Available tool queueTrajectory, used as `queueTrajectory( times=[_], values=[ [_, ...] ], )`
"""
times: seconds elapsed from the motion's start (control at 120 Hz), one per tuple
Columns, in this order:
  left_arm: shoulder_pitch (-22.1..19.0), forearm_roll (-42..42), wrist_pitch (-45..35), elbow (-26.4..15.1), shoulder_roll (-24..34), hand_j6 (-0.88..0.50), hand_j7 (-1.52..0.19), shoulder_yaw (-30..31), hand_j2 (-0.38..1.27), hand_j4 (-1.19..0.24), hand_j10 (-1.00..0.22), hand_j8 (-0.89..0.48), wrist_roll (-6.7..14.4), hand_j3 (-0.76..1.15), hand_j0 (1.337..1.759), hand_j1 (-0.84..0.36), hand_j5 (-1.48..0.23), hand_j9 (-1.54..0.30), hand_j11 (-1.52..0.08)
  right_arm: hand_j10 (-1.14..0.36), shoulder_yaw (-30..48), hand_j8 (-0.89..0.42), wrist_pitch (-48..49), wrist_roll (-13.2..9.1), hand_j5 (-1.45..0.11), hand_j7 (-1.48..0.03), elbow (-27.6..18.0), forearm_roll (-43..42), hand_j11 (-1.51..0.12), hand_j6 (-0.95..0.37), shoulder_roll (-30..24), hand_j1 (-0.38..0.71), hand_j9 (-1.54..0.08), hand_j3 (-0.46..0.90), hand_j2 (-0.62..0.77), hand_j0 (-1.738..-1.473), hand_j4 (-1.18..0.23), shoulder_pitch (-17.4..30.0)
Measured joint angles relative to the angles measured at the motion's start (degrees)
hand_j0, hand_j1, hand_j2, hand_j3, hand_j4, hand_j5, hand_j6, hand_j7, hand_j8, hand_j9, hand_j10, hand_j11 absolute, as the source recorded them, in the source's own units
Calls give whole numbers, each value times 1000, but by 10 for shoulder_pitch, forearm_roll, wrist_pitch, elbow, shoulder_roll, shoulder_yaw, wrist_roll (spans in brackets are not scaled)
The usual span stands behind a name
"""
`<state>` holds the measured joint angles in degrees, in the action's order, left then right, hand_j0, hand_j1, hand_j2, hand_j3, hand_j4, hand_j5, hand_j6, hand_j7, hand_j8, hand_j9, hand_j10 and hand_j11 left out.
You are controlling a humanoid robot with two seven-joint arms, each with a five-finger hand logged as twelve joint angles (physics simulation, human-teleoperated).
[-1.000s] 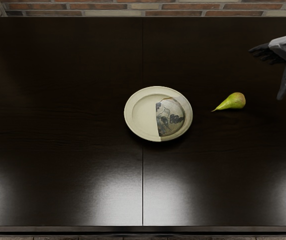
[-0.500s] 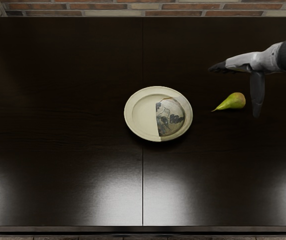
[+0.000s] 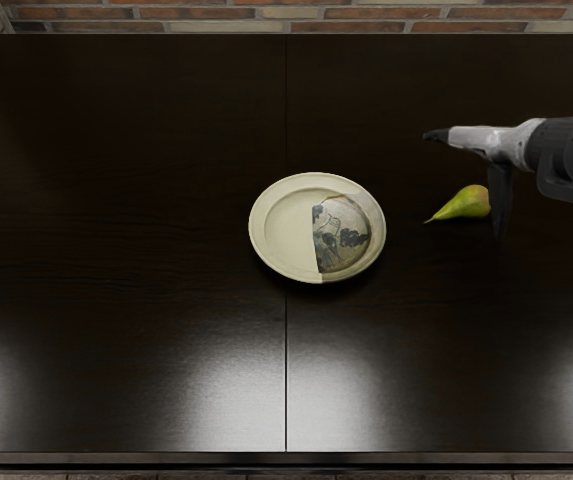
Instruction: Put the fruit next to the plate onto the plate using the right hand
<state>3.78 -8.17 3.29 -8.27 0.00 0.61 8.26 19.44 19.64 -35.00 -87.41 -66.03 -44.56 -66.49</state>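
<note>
Head view, single frame. A dark, glossy table [image 3: 116, 250] filled the picture, with a strip of brick wall [image 3: 266, 15] along the top edge and pale glare patches toward the near edge. A thin vertical seam [image 3: 286, 380] split the tabletop at the middle.

Plate [image 3: 281, 225]: round, cream, lying flat across the seam, most of it to the right of the line. Its left part was plain. The right part carried a grey-blue painted pattern with dark blotches, too blurred to be read as lettering or a maker's mark.

Pear [image 3: 463, 204]: green-yellow, on its side on the bare table to the right of the plate, with dark tabletop showing between it and the rim. The thin stem end pointed left toward the plate; the fat end faced right. The pear was not on the plate.

Right hand [image 3: 481, 140]: came in from the right edge on a dark forearm [image 3: 571, 160] and sat, in the picture, above and just right of the pear. The fingers [image 3: 436, 134] were stretched out flat toward the left, uncurled, and held nothing. One dark digit [image 3: 499, 200] hung downward just beside the fat end of the pear; whether it touched the fruit could not be told from this angle
</note>
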Motion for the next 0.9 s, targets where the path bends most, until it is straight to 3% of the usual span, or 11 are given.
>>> queueTrajectory(
  times=[0.525, 0.9],
  values=[
    [0, 0, 0, 0, 0, -21, -26, 0, 4, -20, -20, -20, 0, 0, 1658, 325, -26, -26, -26, -3, -5, -5, -50, 0, -1, 0, 125, -83, 0, -6, 99, -349, 0, 0, 1, -1658, -4, 35],
    [0, 0, 0, 0, 0, -21, -26, 0, 4, -20, -20, -21, 0, 0, 1658, 325, -26, -26, -26, -48, -20, -50, -117, 0, -59, -58, 142, -111, -58, -51, 111, -297, -58, 0, -7, -1658, -49, 63]
  ],
)
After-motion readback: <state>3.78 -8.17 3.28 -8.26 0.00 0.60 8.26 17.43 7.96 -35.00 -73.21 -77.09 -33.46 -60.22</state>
